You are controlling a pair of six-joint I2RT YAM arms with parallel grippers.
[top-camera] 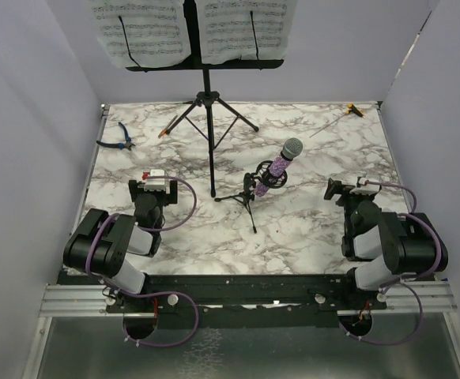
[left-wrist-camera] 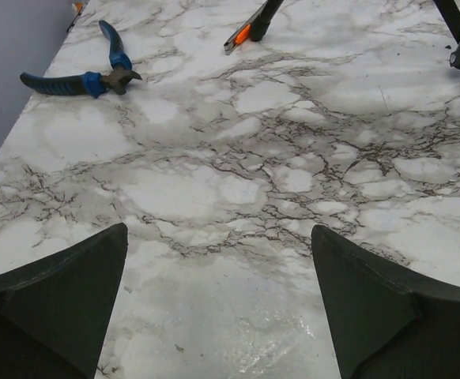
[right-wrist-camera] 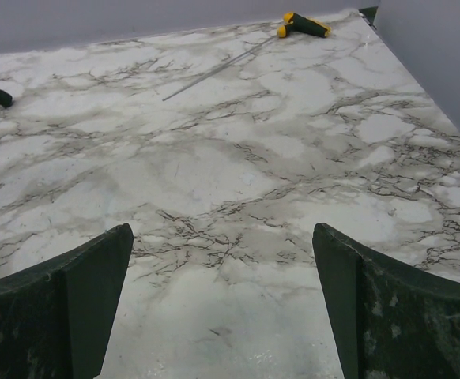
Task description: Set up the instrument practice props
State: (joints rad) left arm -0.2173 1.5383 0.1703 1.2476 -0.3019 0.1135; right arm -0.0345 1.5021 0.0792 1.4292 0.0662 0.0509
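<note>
Marble tabletop (top-camera: 309, 229) in view, both arms folded back at the near edge. The left gripper (top-camera: 153, 189) hangs low over the left side of the slab with its jaws spread wide and nothing between them; the left wrist view shows the left gripper (left-wrist-camera: 218, 237) framing only bare marble. Over on the other side, the right gripper (top-camera: 352, 189) sits the same way, released and carrying nothing, and the right wrist view of the right gripper (right-wrist-camera: 222, 233) confirms bare stone between the two dark fingers.

Centre stage, the small mic stand (top-camera: 250, 196) is up on its three legs, roughly midway between the two grippers. The purple microphone (top-camera: 281, 164) is seated in its clip, tilted, with the mesh head pointing up and toward the far right.

Behind it, at the far middle of the table, the tall music stand (top-camera: 207, 103) is upright on its spread tripod. One front leg reaches toward the mic stand and ends just beside it. Up on its desk, the sheet-music pages (top-camera: 139, 31) lie side by side, a thin black arm across each.

Off to the far left, blue-handled pliers (left-wrist-camera: 80, 79) lie flat near the wall. In the far right corner there is a yellow-handled tool (right-wrist-camera: 305, 25) with a long thin shaft.
</note>
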